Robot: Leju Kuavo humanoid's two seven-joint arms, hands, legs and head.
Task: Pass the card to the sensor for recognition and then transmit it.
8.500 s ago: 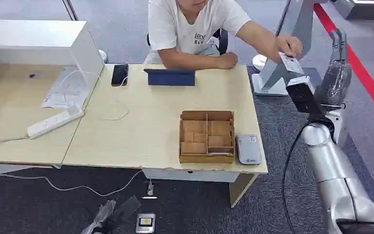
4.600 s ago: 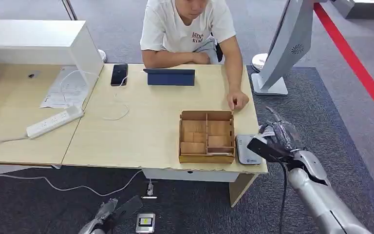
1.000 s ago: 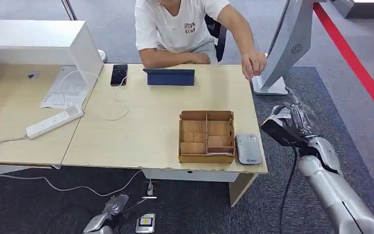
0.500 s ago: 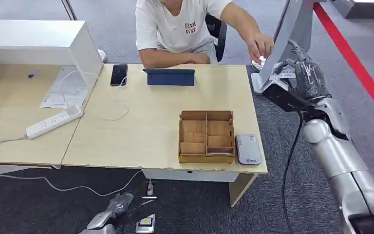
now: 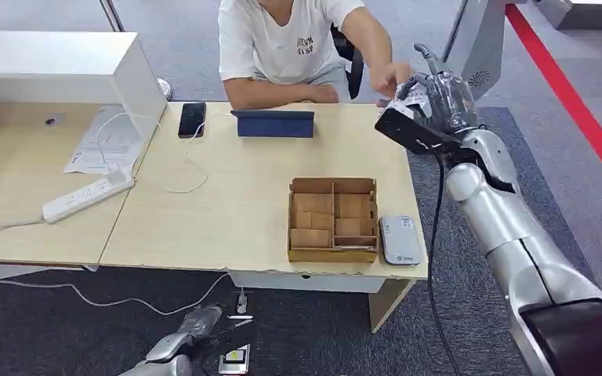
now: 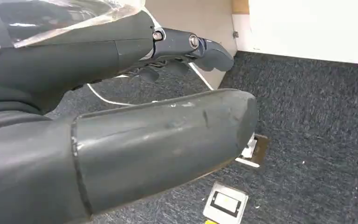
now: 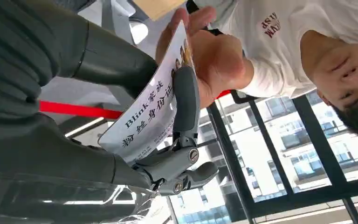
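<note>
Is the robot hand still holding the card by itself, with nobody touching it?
No, the person's hand touches the card.

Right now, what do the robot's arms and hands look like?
The right arm is shiny silver and rounded, with a black cable running along it. The right hand is dark grey under a clear plastic cover, with a black box at the wrist. The left hand has a thick grey thumb and darker fingers with small metal pins.

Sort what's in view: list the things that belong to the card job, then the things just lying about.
Job:
card, held in the right hand
person's hand touching the card
card reader on the table

Lying about:
wooden divided box
phone
blue tablet case
power strip
papers
</note>
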